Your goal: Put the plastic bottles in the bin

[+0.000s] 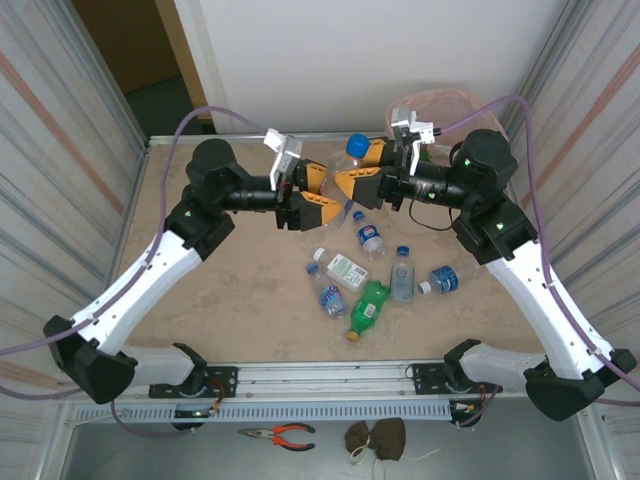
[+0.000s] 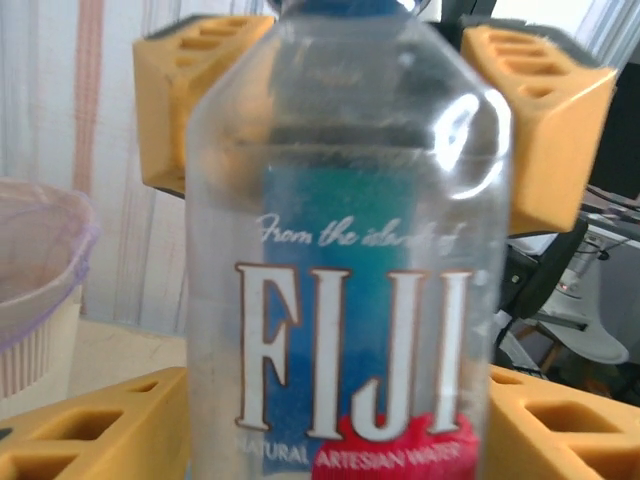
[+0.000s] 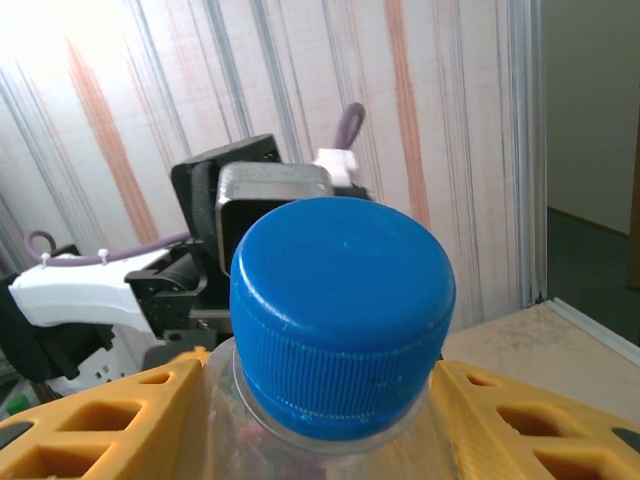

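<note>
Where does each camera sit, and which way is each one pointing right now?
Top external: above and behind the bases, looking down on the table; the left arm, right arm, left pincer and right pincer show.
Left wrist: on the left arm, looking along its yellow fingers at the Fiji bottle, the bin beyond.
Right wrist: on the right arm, looking past its yellow fingers at the bottle's blue cap.
Shared: both wrist views show that one bottle.

Beige table (image 1: 220, 300): six bottles (image 1: 402, 277) lying near centre, green bottle (image 1: 368, 306) among them.
</note>
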